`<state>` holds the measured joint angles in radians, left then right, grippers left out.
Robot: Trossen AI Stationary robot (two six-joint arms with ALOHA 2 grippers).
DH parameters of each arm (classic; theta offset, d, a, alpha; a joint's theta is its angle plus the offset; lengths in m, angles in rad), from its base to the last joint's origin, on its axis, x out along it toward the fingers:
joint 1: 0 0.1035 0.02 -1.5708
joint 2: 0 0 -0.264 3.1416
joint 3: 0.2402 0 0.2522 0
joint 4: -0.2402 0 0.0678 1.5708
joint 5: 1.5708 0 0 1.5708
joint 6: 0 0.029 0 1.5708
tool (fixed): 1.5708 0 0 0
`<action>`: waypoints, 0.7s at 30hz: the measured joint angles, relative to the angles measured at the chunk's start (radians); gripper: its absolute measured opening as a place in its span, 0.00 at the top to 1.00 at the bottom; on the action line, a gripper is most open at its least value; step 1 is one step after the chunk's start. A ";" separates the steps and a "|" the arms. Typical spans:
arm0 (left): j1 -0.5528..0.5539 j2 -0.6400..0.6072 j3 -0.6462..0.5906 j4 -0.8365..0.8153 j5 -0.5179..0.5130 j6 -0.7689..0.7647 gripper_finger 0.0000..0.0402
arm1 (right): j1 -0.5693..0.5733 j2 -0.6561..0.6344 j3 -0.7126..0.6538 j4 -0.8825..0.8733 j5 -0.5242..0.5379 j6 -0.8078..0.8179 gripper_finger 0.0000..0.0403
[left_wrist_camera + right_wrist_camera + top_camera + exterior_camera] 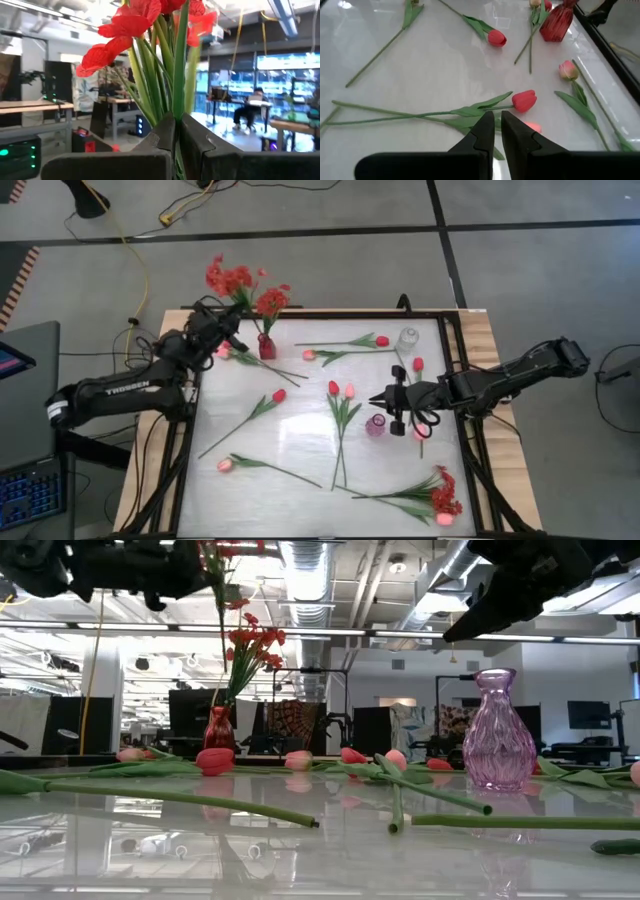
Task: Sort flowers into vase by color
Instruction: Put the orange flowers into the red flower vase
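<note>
Many red, pink tulips (334, 388), leafy stems

Yellow cable (130, 250) beyond table (300, 430)

The left gripper (175, 131) has its jaws closed on green stems of a red blossom spray (145, 20); a person (250, 107) sits far behind.

1. A bushy spray of small red blossoms on green stems (232, 280) stood raised above the counter's far left corner, its stems pinched in the closed left end effector (222, 332).
2. A second red spray (271, 302) stood upright in a small red glass vase (266, 346).
3. Red and pink tulips on long leafy green stems (340, 415) lay flat, scattered across the counter.
4. Another red spray (440, 495) lay near the front right corner.
</note>
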<state>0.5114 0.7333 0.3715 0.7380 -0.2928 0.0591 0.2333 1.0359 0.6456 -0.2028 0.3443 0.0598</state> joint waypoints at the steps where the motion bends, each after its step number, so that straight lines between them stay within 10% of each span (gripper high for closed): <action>1: 0.000 -0.022 -0.002 -0.003 -0.004 0.001 1.00 | 0.000 0.000 0.000 0.000 0.000 -0.014 0.85; 7: -0.001 -0.115 -0.001 -0.020 0.140 -0.013 1.00 | 0.000 0.000 0.000 -0.003 0.001 -0.046 0.85; 12: 0.008 -0.114 -0.001 -0.058 -0.106 0.018 1.00 | 0.000 0.000 0.000 -0.003 0.001 -0.041 0.85; 21: 0.055 -0.001 -0.001 -0.043 -0.113 0.005 1.00 | 0.000 0.000 0.000 -0.006 0.000 -0.008 0.85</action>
<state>0.5668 0.7320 0.3702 0.6948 -0.4056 0.0640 0.2329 1.0359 0.6456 -0.2089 0.3443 0.0517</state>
